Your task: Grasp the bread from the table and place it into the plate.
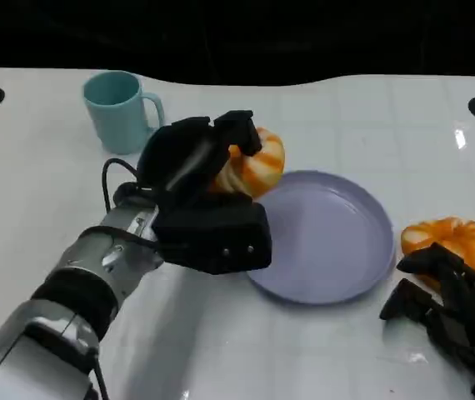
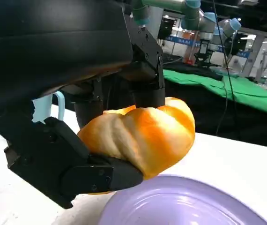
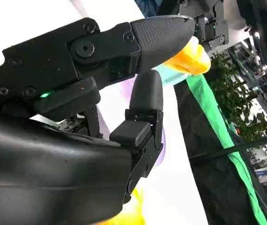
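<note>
Bread (image 1: 258, 167) is gripped in our left hand (image 1: 200, 196), raised at the plate's (image 1: 337, 283) far-left rim. Placement remains. Our right hand (image 1: 450, 304) rests empty, fingers apart.

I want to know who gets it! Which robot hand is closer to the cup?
Left. The left robot hand is just beside the cup; the right robot hand sits far across the plate.

Left hand gripping bread, right hand low and idle

Left hand (image 1: 208, 196) raised off the table on an extended silver forearm, fingers (image 2: 145, 70) curled over a bread roll (image 1: 254, 167), thumb clamped beneath; right hand (image 1: 450, 312) resting low with fingers (image 3: 145, 96) loosely apart, holding nothing, second roll (image 1: 452, 240) just beyond its fingertips
</note>
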